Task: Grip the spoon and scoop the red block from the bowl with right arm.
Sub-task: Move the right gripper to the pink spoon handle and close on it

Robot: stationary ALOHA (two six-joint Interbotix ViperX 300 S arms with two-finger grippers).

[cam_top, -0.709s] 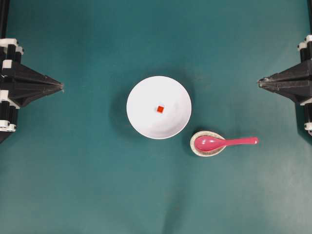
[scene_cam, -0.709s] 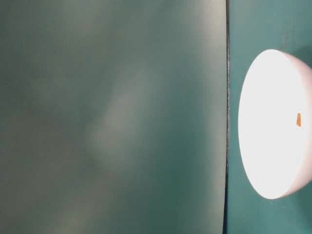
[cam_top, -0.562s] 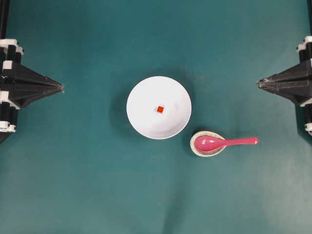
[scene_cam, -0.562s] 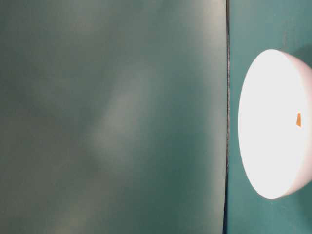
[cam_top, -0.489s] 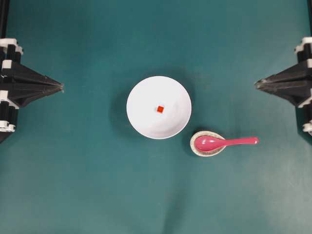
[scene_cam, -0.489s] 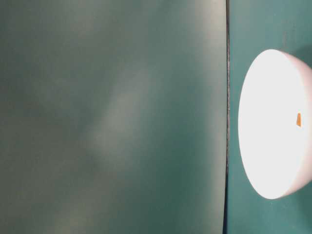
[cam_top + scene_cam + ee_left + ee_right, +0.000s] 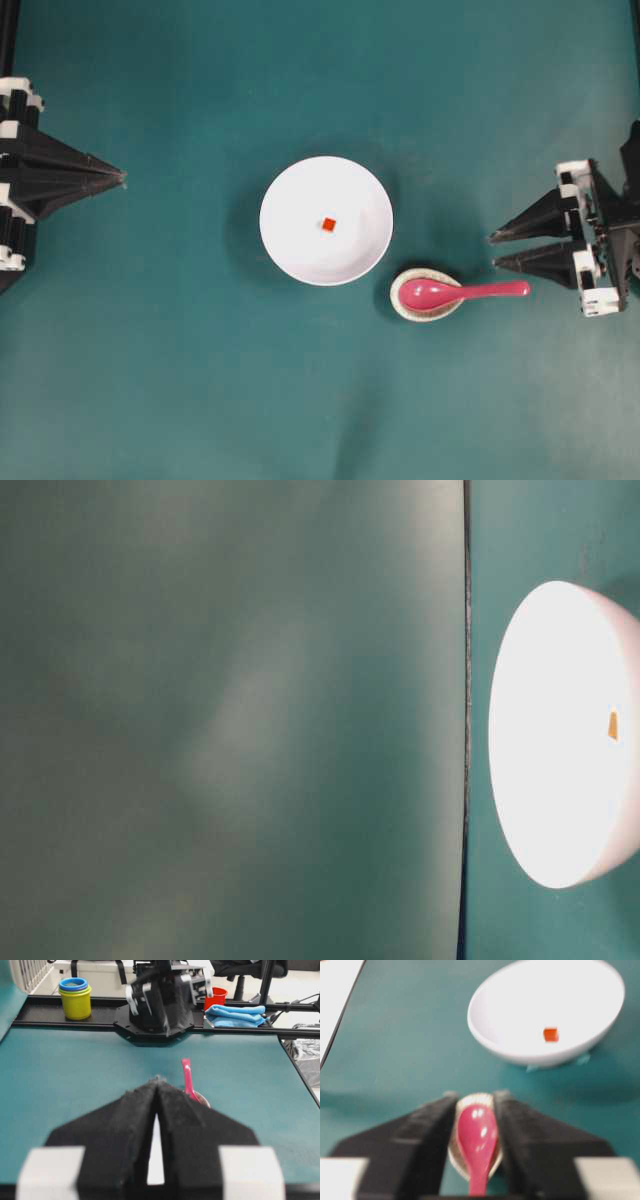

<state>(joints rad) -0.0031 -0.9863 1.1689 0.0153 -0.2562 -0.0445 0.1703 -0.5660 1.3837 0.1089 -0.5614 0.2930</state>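
The pink spoon [image 7: 462, 292] lies with its scoop in a small speckled rest [image 7: 397, 297] and its handle pointing right. The white bowl [image 7: 300, 200] sits at the table's middle with the tiny red block [image 7: 328, 224] inside. My right gripper [image 7: 494, 251] is open, its tips just above the handle's far end in the overhead view. In the right wrist view the spoon [image 7: 477, 1135] shows between the spread fingers of the gripper [image 7: 476, 1095], untouched, with the bowl [image 7: 520, 1005] and block [image 7: 550, 1034] beyond. My left gripper [image 7: 122, 176] stays shut at the left edge.
The left wrist view shows the right arm's base [image 7: 162, 995] across the table, a yellow cup stack [image 7: 75, 997], a red cup [image 7: 216, 997] and a blue cloth [image 7: 235, 1012] behind the table. The table-level view shows only the bowl [image 7: 550, 780] and a blurred teal surface.
My right gripper has come in from the right edge toward the spoon's handle and its jaws have spread apart. Left gripper, bowl, block and spoon have not moved.
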